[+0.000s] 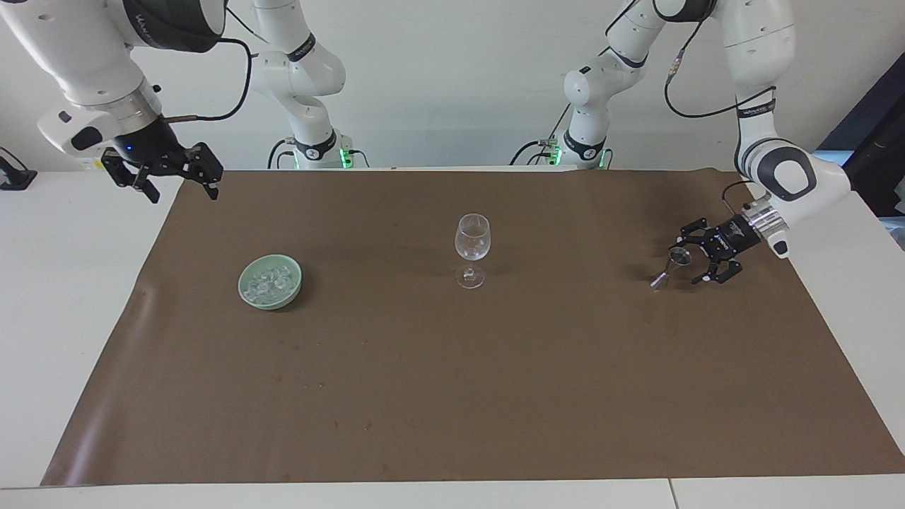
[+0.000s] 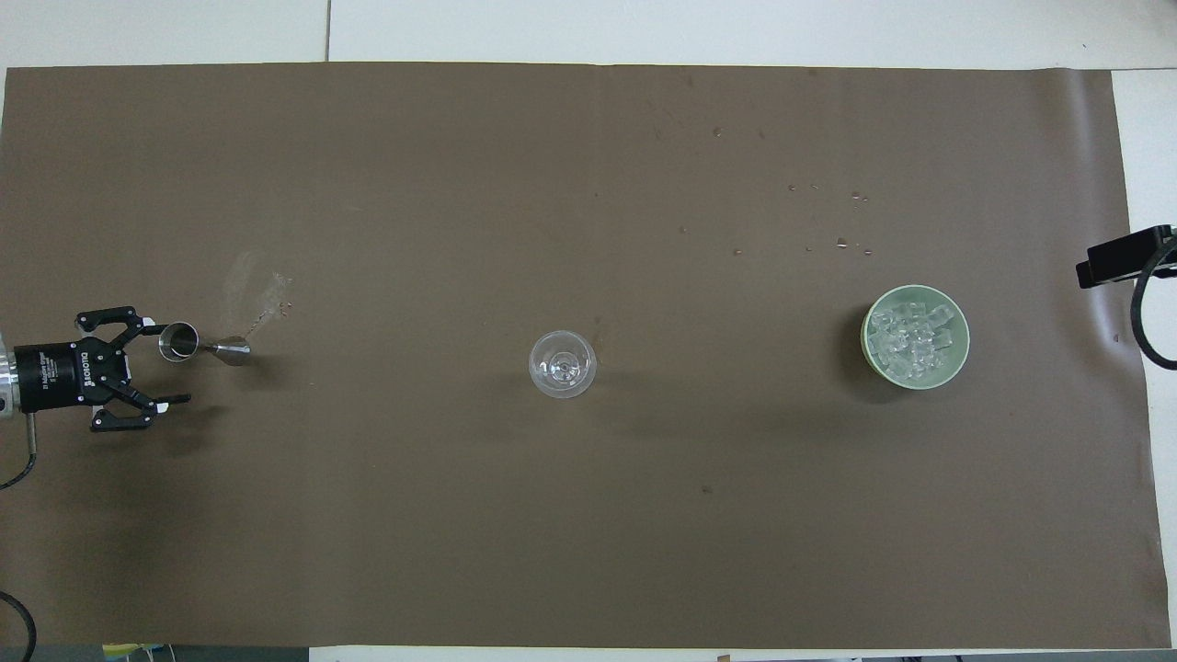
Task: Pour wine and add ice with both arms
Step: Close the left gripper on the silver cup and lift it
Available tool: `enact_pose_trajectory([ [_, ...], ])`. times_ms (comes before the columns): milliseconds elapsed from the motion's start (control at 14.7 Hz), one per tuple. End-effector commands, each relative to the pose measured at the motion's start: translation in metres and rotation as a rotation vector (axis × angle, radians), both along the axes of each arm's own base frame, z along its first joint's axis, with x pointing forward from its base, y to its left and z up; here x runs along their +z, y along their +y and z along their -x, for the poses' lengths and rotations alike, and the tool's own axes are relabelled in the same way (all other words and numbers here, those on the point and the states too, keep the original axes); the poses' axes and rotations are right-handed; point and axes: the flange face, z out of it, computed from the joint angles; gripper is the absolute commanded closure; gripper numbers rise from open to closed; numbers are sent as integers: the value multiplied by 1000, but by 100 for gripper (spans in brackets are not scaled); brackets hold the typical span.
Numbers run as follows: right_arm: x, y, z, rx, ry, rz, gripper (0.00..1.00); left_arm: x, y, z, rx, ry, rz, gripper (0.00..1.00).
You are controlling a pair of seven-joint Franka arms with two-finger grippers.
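A small metal jigger (image 1: 672, 266) (image 2: 188, 342) stands on the brown mat at the left arm's end. My left gripper (image 1: 687, 263) (image 2: 168, 361) is low beside it and open. The jigger's cup sits at the mouth of the jaws, close to one fingertip, and I cannot tell if they touch. No wine shows. An empty clear stemmed glass (image 1: 472, 249) (image 2: 563, 364) stands mid-mat. The ice (image 1: 271, 282) (image 2: 912, 340) is heaped in a pale green bowl (image 1: 249, 295) (image 2: 960, 363) toward the right arm's end. My right gripper (image 1: 178, 181) waits open, high over its end of the mat.
The brown mat (image 1: 495, 396) covers most of the white table. A few droplets (image 2: 839, 244) lie on it farther from the robots than the bowl. A faint wet smear (image 2: 259, 292) marks it just past the jigger.
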Motion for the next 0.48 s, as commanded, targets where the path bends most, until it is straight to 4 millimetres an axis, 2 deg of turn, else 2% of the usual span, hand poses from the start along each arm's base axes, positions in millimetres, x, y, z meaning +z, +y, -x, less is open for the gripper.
enact_pose_trajectory([
  [0,1,-2,6,4,3,-9,0,6,1,13,86,-8,36,0],
  [204,2,-2,6,4,2,-8,0,4,-8,13,134,-20,82,0],
  [408,1,-2,6,4,3,-9,0,-2,-16,25,155,-14,103,1],
])
